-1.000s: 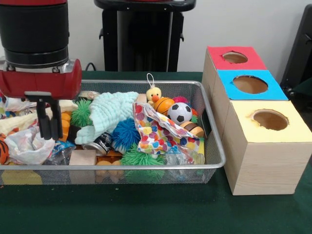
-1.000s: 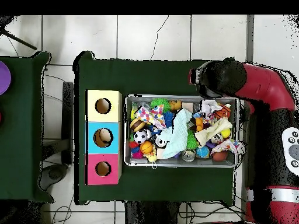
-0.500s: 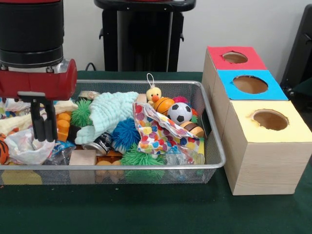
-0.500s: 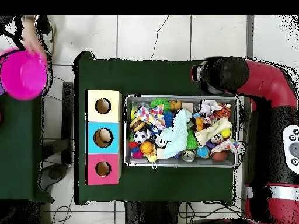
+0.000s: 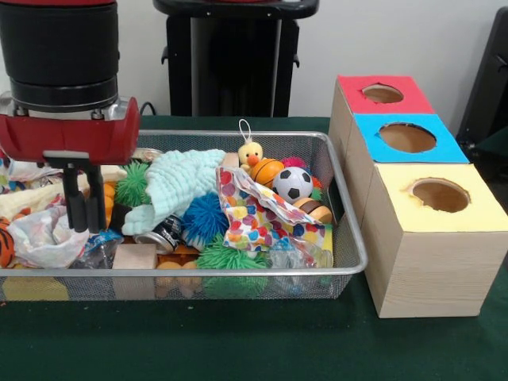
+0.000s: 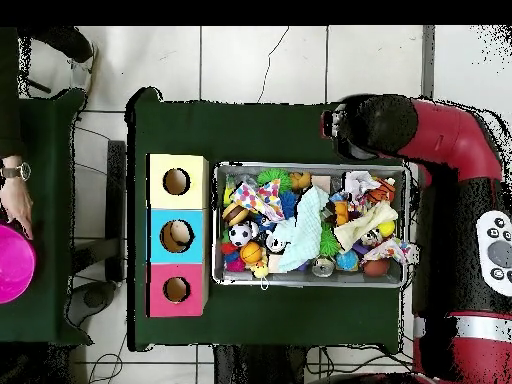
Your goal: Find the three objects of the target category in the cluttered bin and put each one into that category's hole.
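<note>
Front view | end effector [image 5: 77, 208] has shifted slightly right over the bin [image 5: 349, 238], fingers close together, holding nothing | soccer ball [image 5: 293, 183] well to its right | search continues.

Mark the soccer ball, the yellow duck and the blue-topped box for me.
soccer ball [image 5: 293, 183], front view, middle of its white and black face
duck [image 5: 251, 152], front view, its head
blue box [image 5: 444, 148], front view, bare blue top beside the hole
</note>
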### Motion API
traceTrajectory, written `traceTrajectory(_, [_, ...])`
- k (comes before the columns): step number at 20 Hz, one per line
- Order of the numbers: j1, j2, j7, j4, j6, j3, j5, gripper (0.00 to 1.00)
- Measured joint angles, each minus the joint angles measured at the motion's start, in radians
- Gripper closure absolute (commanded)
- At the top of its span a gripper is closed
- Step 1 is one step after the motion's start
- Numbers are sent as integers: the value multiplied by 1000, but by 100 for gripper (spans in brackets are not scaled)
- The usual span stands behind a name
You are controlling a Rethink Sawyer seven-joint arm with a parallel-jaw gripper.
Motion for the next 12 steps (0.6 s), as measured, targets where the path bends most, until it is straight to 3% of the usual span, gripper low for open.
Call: traceTrajectory(12, [6, 0, 0, 0, 0, 0, -8, 100])
